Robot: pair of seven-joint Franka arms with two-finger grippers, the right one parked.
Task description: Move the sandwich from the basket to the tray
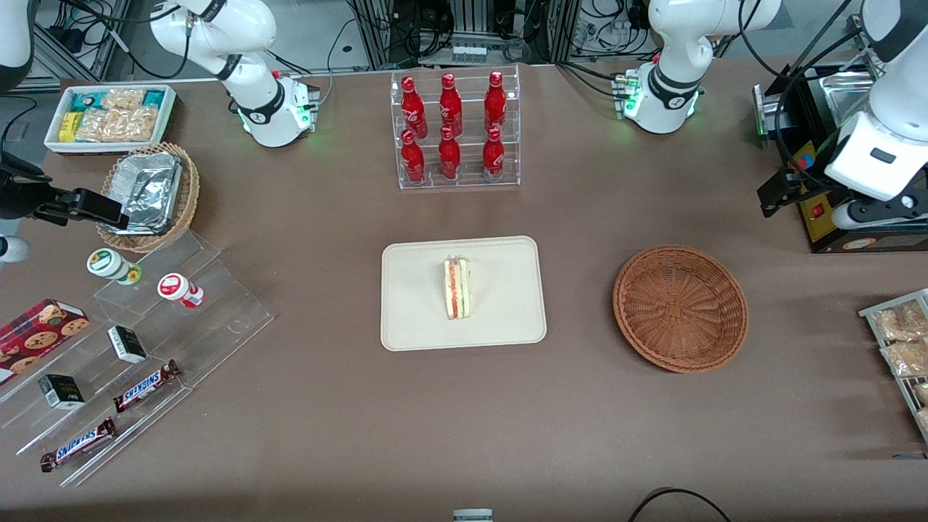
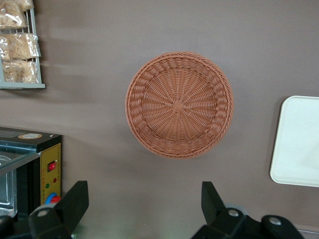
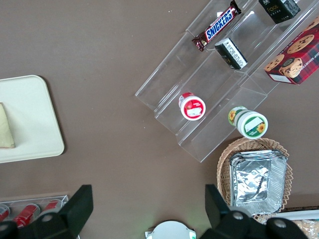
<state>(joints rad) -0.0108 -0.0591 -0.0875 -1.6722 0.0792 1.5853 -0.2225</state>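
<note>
Now the layered sandwich (image 1: 457, 288) lies on the tray (image 1: 413, 319); hand (image 2: 144, 204) spread.

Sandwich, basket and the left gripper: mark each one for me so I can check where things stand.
sandwich (image 1: 457, 288): front view, on its layered cut edge, lying on the tray.
basket (image 2: 178, 105): left wrist view, centre of its woven bottom, nothing in it.
gripper (image 2: 144, 201): left wrist view, midway between its open fingertips, above the table beside the basket.

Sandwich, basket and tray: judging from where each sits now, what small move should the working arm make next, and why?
Probably none beyond staying parked clear. The sandwich already lies on the tray, the basket is empty, and the open gripper holds nothing, raised above the table beside the basket.
</note>
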